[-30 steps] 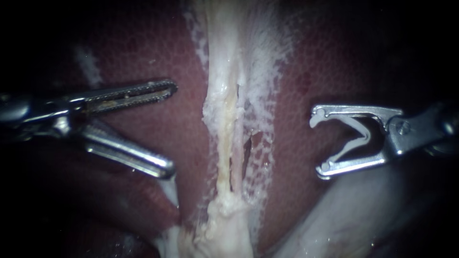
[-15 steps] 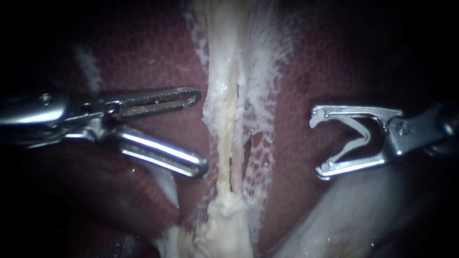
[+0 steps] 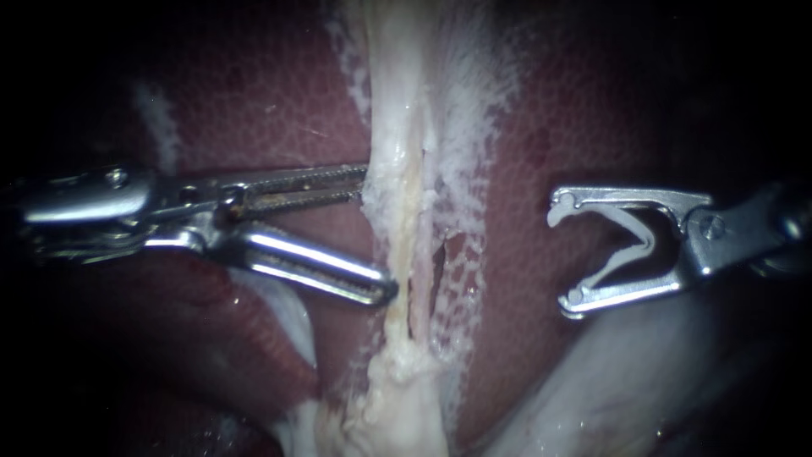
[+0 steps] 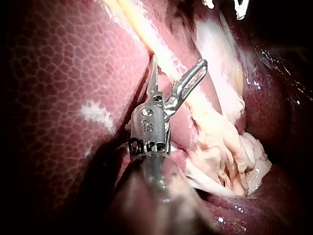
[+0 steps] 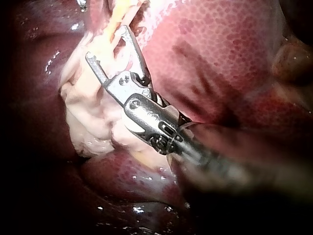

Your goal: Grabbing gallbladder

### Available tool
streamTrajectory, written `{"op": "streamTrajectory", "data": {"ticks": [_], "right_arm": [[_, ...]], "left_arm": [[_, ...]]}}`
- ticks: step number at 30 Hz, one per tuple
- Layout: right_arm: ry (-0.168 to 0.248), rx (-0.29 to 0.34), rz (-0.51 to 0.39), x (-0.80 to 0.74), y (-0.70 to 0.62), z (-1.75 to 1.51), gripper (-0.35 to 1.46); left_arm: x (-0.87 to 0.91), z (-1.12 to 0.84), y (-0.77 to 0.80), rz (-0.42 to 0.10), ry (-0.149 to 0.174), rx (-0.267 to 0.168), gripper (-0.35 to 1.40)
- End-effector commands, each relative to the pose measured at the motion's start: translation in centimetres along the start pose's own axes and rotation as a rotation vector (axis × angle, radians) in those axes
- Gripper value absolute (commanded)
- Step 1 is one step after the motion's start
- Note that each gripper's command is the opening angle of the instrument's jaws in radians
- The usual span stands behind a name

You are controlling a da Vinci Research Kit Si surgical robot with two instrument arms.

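Note:
A pale, frayed band of tissue (image 3: 397, 211) runs down the middle of the red liver (image 3: 279, 110). My left instrument (image 3: 376, 233) comes in from the left with its jaws open; the upper jaw's tip touches the band's edge and the lower jaw's tip lies against it lower down. In the left wrist view the band (image 4: 168, 61) passes between the open jaws of that instrument (image 4: 178, 63). My right instrument (image 3: 564, 252) hangs to the right of the band, apart from it, jaws open, with a white clip (image 3: 634, 241) seated between them.
A smooth pale bulge (image 3: 609, 381) fills the lower right, under the right instrument. A lumpy pale mass (image 3: 397, 406) sits at the band's lower end, also seen in the wrist views (image 4: 220, 147) (image 5: 93, 117). Liver (image 5: 220, 49) surrounds everything.
My left instrument has moved right, from well clear of the pale band until its open jaws reach it. The right instrument and its clip have not moved.

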Motion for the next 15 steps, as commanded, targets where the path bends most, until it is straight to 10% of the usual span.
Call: {"op": "streamTrajectory", "data": {"ticks": [1, 4, 7, 15], "right_arm": [[0.0, -0.001, 0.0, 0.0, 0.0, 0.0, 0.6], [0.0, -0.001, 0.0, 0.0, 0.0, 0.0, 0.6], [0.0, -0.001, 0.0, 0.0, 0.0, 0.0, 0.6], [0.0, -0.001, 0.0, -0.01, 0.0, 0.0, 0.6]], "left_arm": [[0.02, 0.0, 0.03, 0.0, 0.003, -0.013, 0.54], [0.06, -0.01, 0.11, -0.019, 0.013, -0.034, 0.31], [0.09, -0.05, 0.17, -0.03, 0.031, -0.06, -0.33], [0.12, -0.1, 0.19, -0.057, 0.05, -0.093, -0.35]]}}
